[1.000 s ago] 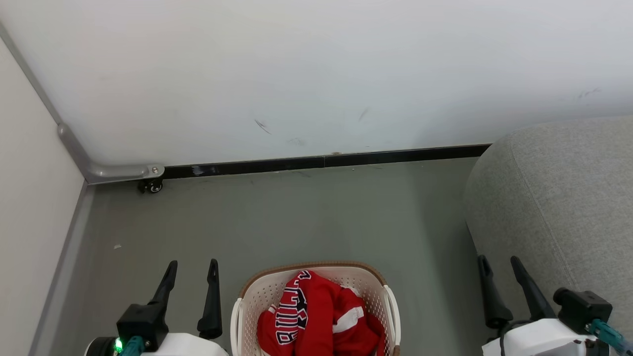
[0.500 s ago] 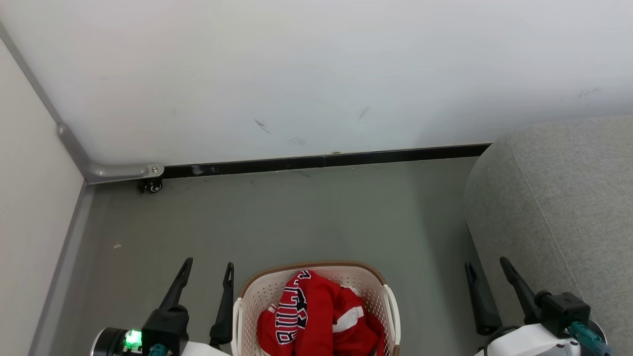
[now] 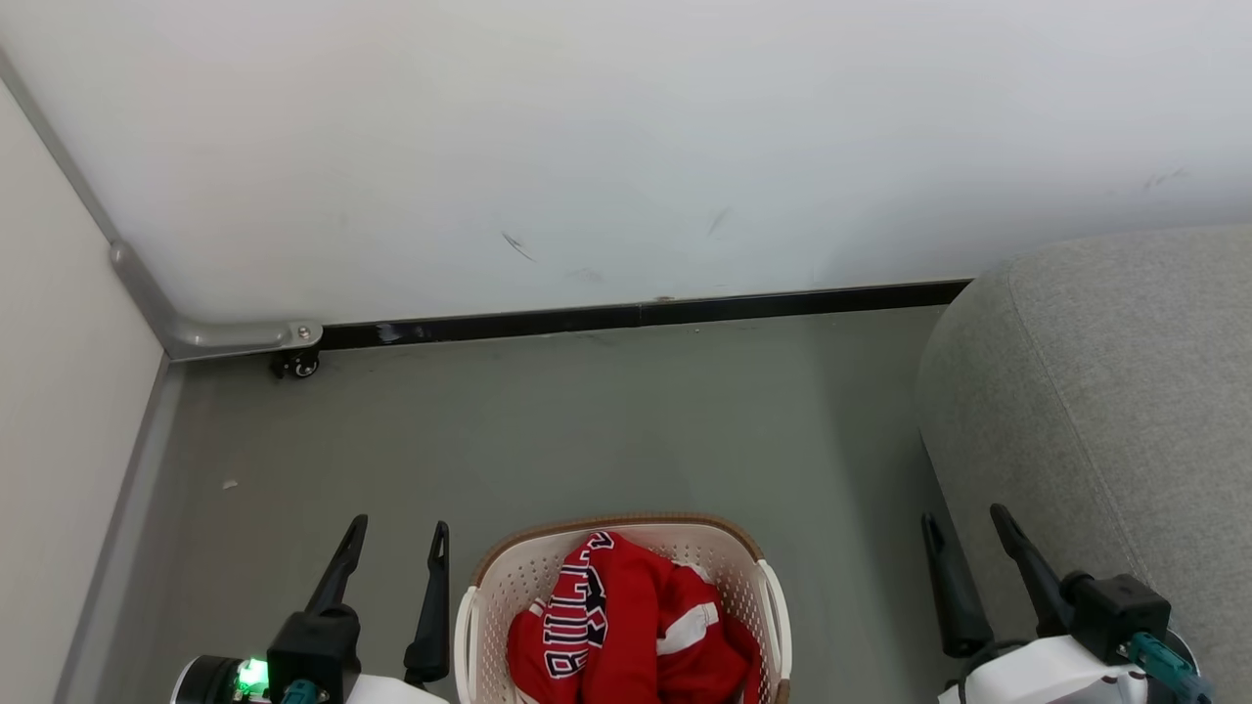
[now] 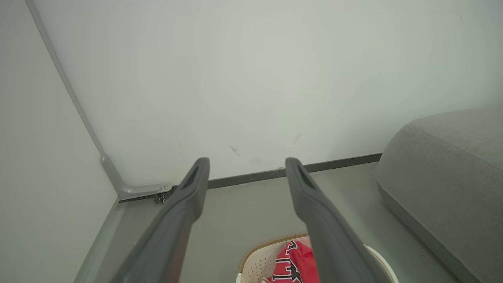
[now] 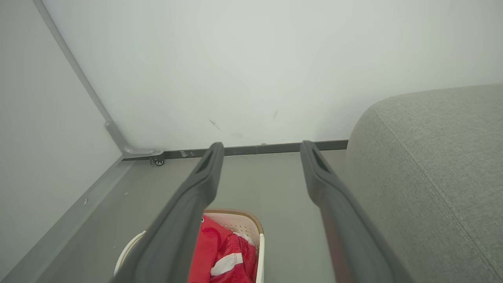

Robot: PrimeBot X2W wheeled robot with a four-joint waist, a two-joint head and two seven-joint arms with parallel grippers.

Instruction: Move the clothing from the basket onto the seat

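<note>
Clothing [image 3: 626, 636] all in the laundry basket [image 3: 616, 520]; nothing lies on the visible part of the sofa [image 3: 1105, 391]. Task judged not begun, with both garments left to lift and carry over. Left gripper [image 3: 401, 526]: jaws spread wide, nothing between them, just left of the basket's side. Right gripper [image 3: 963, 516]: likewise fully spread and empty, between basket and sofa flank, clear of the basket. Outward: red jersey [image 3: 577, 626] with black-and-white lettering is bunched on the left of the pile, red shorts [image 3: 699, 626] with a white stripe on its right. Basket stands on the grey floor [image 3: 587, 420], sofa close on the robot's right, white wall [image 3: 626, 147] beyond. View notes: head view gives both grippers flanking the basket and most of the pile. Left wrist view catches a sliver of jersey lettering beside its own finger. Right wrist view adds the shorts' white stripe, which the left wrist view cuts off at its lower edge, and more of the sofa's top. Basket bottom hidden under cloth.
</note>
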